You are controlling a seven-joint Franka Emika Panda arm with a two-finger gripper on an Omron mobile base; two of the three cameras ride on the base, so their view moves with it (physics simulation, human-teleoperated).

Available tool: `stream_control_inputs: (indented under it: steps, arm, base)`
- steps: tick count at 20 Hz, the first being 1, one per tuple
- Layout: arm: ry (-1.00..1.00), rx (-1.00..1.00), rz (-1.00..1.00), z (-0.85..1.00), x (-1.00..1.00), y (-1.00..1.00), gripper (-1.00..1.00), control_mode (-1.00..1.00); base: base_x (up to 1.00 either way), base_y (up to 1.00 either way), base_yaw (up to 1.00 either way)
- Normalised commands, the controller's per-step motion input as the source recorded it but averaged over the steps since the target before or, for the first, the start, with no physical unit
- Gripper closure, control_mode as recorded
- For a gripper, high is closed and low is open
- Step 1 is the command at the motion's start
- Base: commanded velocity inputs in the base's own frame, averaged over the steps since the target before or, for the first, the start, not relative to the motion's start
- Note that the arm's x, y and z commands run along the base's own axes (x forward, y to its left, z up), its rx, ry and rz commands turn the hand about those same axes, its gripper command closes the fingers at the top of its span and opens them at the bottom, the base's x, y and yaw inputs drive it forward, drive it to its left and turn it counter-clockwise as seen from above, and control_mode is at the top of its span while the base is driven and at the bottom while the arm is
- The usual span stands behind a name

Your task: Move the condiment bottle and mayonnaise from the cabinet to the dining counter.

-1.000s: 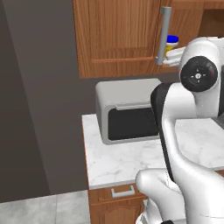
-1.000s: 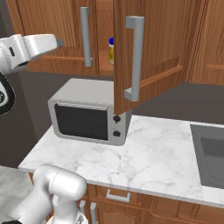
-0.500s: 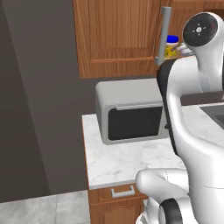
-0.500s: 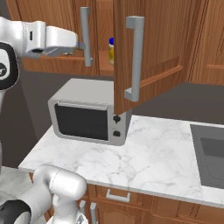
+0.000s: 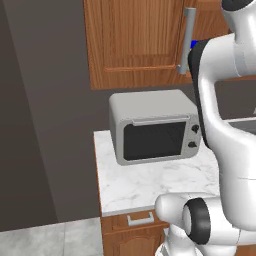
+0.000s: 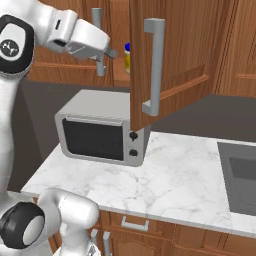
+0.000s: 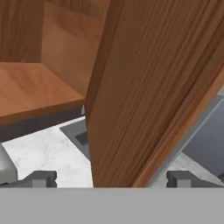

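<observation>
Hanging over the worktop, the cabinet [image 6: 180,55] is reddish-brown wood with a vertical grain, panelled doors and long grey bar handles; one door [image 6: 165,60] stands swung open, its inner face and a bare wooden shelf [image 7: 30,89] showing close up in the hand view. Inside, the mayonnaise [image 6: 127,57] shows as a pale yellow jar with a blue lid, half hidden behind the open door's edge; the condiment bottle cannot be made out. Below sits a boxy grey microwave [image 6: 100,132] with a dark glass door and two knobs, on a white, grey-veined marble worktop [image 6: 175,180] beside a grey sink [image 6: 242,182]. The white arm reaches up and forward at shelf height, the gripper [image 6: 102,50] tilted downward before the opening, its fingers [image 7: 41,178] spread wide and holding nothing.
</observation>
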Motion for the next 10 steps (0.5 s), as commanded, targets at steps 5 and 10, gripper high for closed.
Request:
stream_control_inputs:
  steps: [5,10]
  arm:
    - [0.03,0.09,-0.16,-0.01,0.12,-0.28,-1.00,-1.00]
    - [-0.01,0.04,-0.11,-0.12,0.11,-0.16,-1.00,-1.00]
  base:
    - [0.00,0.00,0.00]
    - [0.00,0.00,0.00]
